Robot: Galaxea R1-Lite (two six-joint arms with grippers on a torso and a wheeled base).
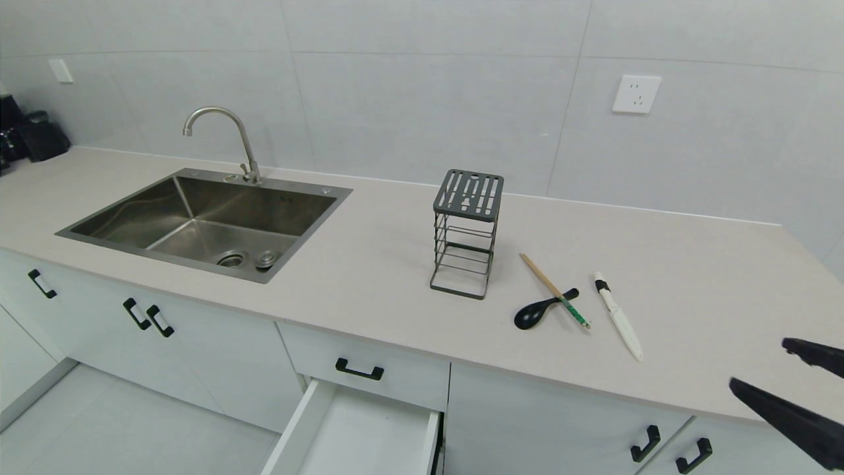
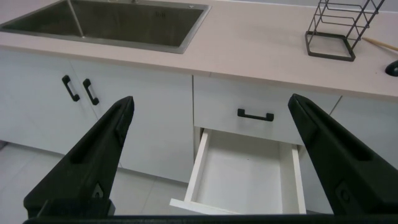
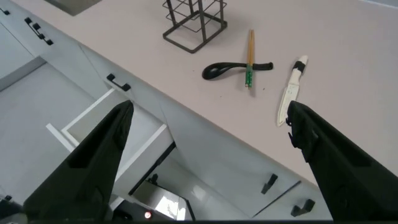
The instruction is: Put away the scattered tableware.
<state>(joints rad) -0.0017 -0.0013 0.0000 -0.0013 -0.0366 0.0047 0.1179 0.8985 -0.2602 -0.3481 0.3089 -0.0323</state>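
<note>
On the counter to the right of a black wire rack point(image 1: 467, 234) lie a black spoon point(image 1: 539, 311), a pair of wooden chopsticks point(image 1: 554, 290) crossing its handle, and a white knife point(image 1: 618, 318). My right gripper point(image 1: 758, 363) hovers open off the counter's front right edge, near the knife. The right wrist view looks down on the spoon point(image 3: 230, 68), chopsticks point(image 3: 250, 59) and knife point(image 3: 291, 93) beyond the open right gripper point(image 3: 211, 107). My left gripper point(image 2: 211, 99) is open and holds nothing, in front of the cabinets above an open drawer point(image 2: 249, 174).
A steel sink point(image 1: 204, 221) with a tap point(image 1: 227, 135) is set into the counter's left part. The open white drawer point(image 1: 356, 442) juts out below the counter, under a shut drawer with a black handle point(image 1: 359, 369). A tiled wall runs behind.
</note>
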